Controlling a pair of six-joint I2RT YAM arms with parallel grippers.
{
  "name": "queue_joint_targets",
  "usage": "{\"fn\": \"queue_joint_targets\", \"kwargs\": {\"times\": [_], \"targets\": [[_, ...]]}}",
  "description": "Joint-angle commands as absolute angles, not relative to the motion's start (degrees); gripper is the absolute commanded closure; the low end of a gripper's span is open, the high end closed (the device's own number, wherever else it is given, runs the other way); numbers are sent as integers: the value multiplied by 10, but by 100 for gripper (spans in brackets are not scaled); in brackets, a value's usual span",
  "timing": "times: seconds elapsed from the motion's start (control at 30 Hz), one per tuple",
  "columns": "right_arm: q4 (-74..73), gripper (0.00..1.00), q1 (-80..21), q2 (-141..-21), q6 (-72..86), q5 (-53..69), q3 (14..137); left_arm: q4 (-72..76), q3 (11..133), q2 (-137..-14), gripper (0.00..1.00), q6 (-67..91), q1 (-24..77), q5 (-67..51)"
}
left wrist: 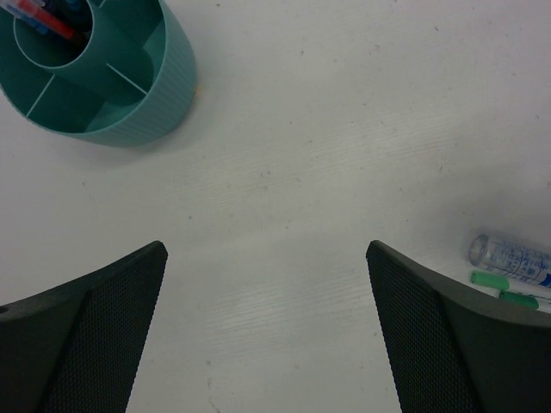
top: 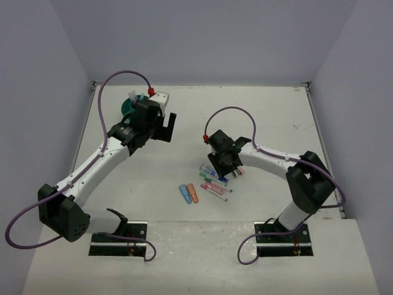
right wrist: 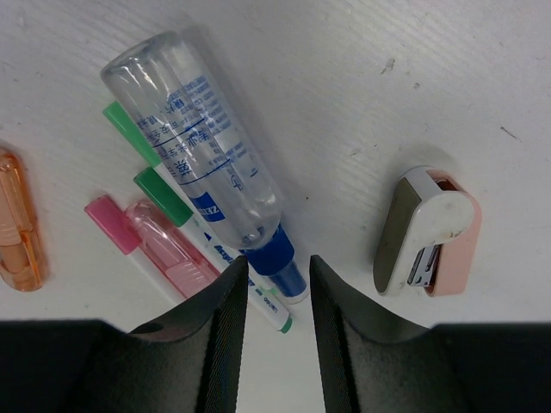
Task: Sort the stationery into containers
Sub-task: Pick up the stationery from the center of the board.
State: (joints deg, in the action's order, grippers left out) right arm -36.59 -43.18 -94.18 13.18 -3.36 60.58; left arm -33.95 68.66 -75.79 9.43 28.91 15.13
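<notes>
The teal tub (top: 131, 105) stands at the back left, and in the left wrist view (left wrist: 129, 103) a red item stands in its centre cup. My left gripper (top: 167, 126) (left wrist: 265, 249) is wide open and empty, just right of the tub above bare table. The stationery lies mid-table: a clear bottle (right wrist: 202, 155) with a blue cap (right wrist: 280, 268), green-capped markers (right wrist: 159, 191), a pink marker (right wrist: 164, 245), an orange piece (right wrist: 17, 228) and a blue piece (top: 184, 194). My right gripper (top: 222, 167) (right wrist: 277, 262) is low over the pile, jaws narrowly apart on either side of the blue cap.
A pink and white stapler (right wrist: 426, 231) lies just right of the right gripper's fingers. The bottle and the green markers also show at the right edge of the left wrist view (left wrist: 510, 256). Grey walls enclose the table on three sides.
</notes>
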Motion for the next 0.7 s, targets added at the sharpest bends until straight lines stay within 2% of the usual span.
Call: {"fn": "queue_joint_targets", "kwargs": {"times": [0.0,0.47,0.67], "targets": [[-379,64,-435,-962,118,-39,621,-320,686,-744,0,98,288,136],[-369,68,-435,-1037,92,-66,663,-314,671,-725,0,72,288,70],[-372,89,-435,-1039,87,-99,680,-302,664,-720,0,65,288,33]]}}
